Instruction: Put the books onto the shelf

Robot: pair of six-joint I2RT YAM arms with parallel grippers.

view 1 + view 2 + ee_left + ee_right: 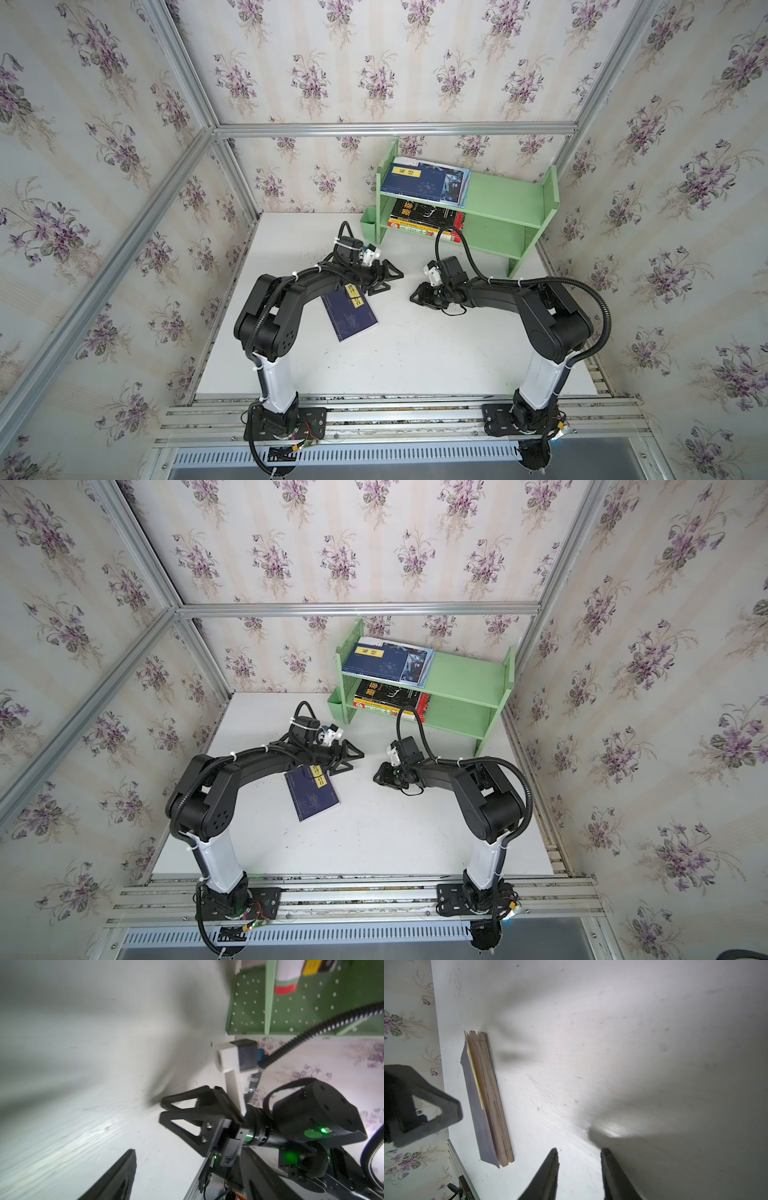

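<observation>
I'm looking at the white table (436,357), with the shelf (509,193) standing at its far right against the back wall. Both tiers are loaded at their left ends. On the upper tier a navy book with a yellow label (415,180) lies flat on a white-blue book (455,183). On the lower tier a black book (424,212) tops a flat stack whose members I can't count from here. The right half of each tier is bare.

One book is not shelved: the second navy book (351,316) lies flat on the table, left of centre. In both top views my left arm partly covers its far end.

The left gripper (395,281) hovers just beyond that end, pointing right, jaws spread wide and empty. The right gripper (413,296) faces it from the right, jaws narrowly parted with nothing between them.

I judge this to be the last pick. Next I need a jaw across a free edge of that flat book, probably the page side facing right. Then I close firmly and carry it to a bare shelf section without clipping a side panel.
</observation>
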